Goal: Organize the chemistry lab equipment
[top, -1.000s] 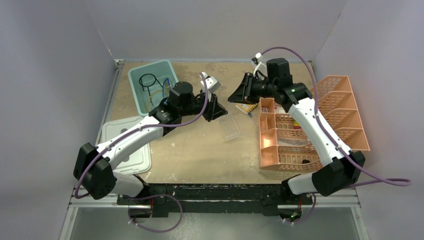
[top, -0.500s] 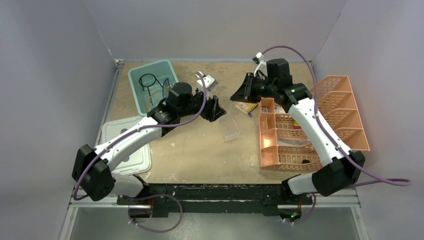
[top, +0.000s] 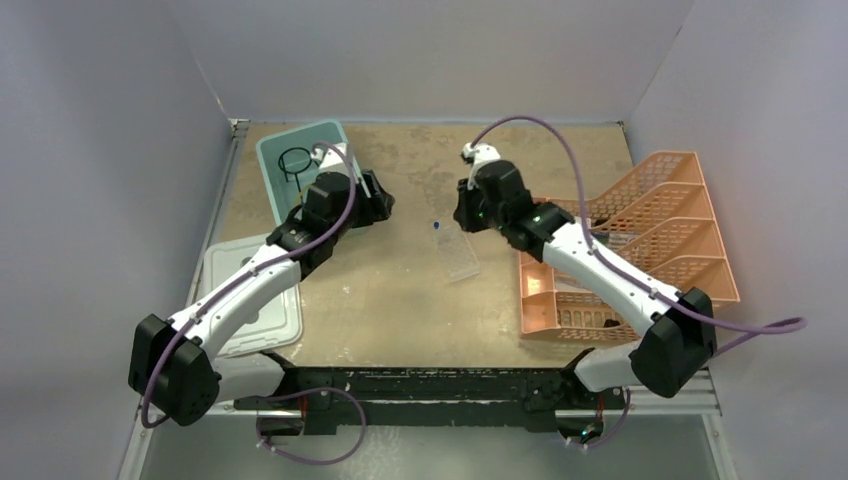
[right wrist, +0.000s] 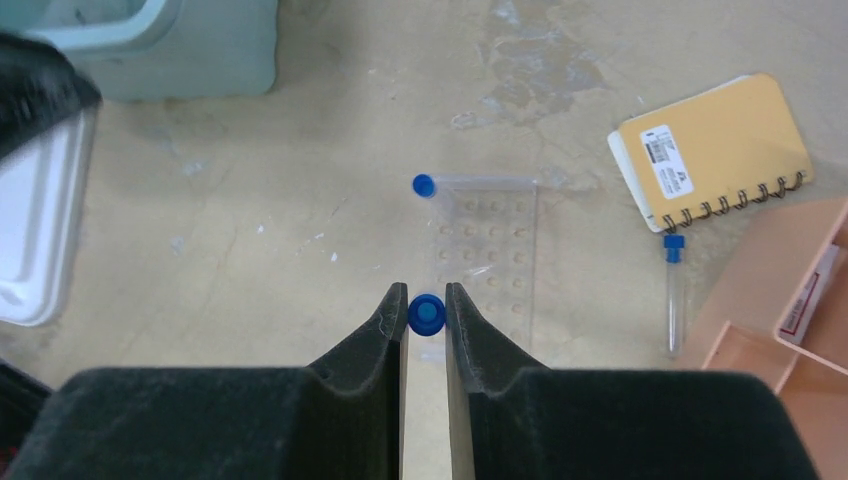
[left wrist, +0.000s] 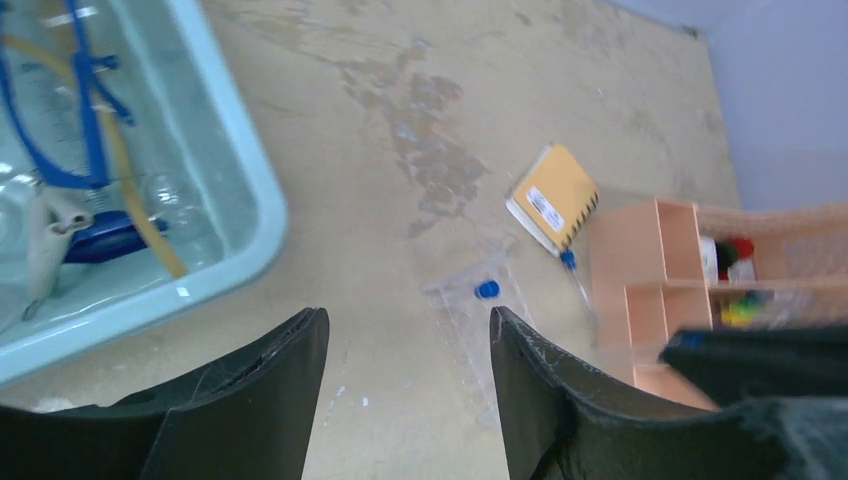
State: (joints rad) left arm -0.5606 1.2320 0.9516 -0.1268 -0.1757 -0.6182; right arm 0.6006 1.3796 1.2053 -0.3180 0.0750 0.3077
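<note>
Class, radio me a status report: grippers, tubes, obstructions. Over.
Left gripper open, empty. Right gripper shut on blue-capped tube at clear rack. Another tube stands in rack's corner.

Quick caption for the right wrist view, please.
Right gripper pinches a blue-capped tube near the clear rack, notebook nearby.

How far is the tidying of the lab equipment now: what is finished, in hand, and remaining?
Done: the teal tub holds blue-framed goggles and amber tubing, and a capped tube stands in the rack. In hand: the right gripper is shut on a blue-capped tube over the clear rack; the left gripper is open, empty. Left: a tube beside the yellow spiral notebook.
</note>
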